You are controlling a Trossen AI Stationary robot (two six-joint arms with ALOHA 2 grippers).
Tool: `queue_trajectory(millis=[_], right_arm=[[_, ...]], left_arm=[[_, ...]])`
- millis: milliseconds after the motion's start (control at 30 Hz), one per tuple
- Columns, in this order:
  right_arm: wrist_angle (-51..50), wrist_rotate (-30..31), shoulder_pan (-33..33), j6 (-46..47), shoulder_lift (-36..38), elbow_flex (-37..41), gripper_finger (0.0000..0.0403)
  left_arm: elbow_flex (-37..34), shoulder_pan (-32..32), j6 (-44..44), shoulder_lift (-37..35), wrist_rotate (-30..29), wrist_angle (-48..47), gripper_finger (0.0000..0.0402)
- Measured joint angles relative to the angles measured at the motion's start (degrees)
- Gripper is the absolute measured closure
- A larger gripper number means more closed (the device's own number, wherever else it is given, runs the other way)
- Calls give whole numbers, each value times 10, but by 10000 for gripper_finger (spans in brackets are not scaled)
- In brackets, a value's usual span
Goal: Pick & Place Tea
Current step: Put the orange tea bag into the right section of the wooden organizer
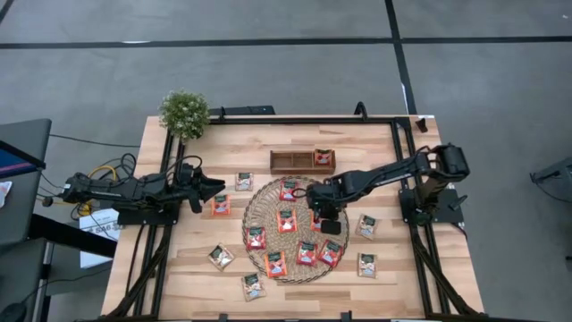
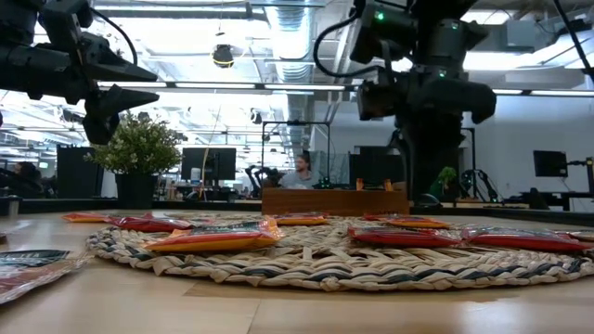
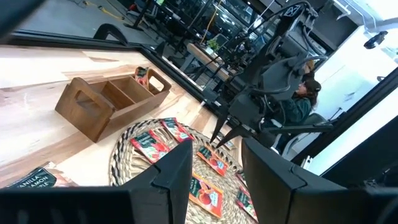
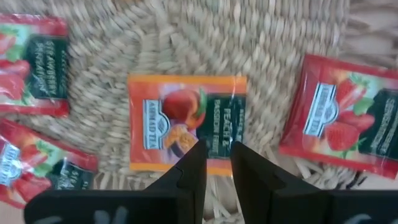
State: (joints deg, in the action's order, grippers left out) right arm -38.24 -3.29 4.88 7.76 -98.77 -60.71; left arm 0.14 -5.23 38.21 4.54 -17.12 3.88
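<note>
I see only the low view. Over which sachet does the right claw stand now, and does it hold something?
Observer: The right claw hangs above an orange peach sachet on the straw mat. Its fingers are slightly apart and hold nothing.
Operator: Is any tea in the wooden tray?
Observer: Yes. One red-orange sachet lies in the wooden tray, in the end compartment on the right arm's side.
Operator: And the left claw?
Observer: The left claw is open and empty, above the table beside the mat.
</note>
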Motion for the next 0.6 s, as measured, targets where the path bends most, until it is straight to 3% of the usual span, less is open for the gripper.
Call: queue_trajectory(millis=[600], right_arm=[[-3,19,-2,14,0,0,337]], left_arm=[[0,0,-5,0,11,-3,271]])
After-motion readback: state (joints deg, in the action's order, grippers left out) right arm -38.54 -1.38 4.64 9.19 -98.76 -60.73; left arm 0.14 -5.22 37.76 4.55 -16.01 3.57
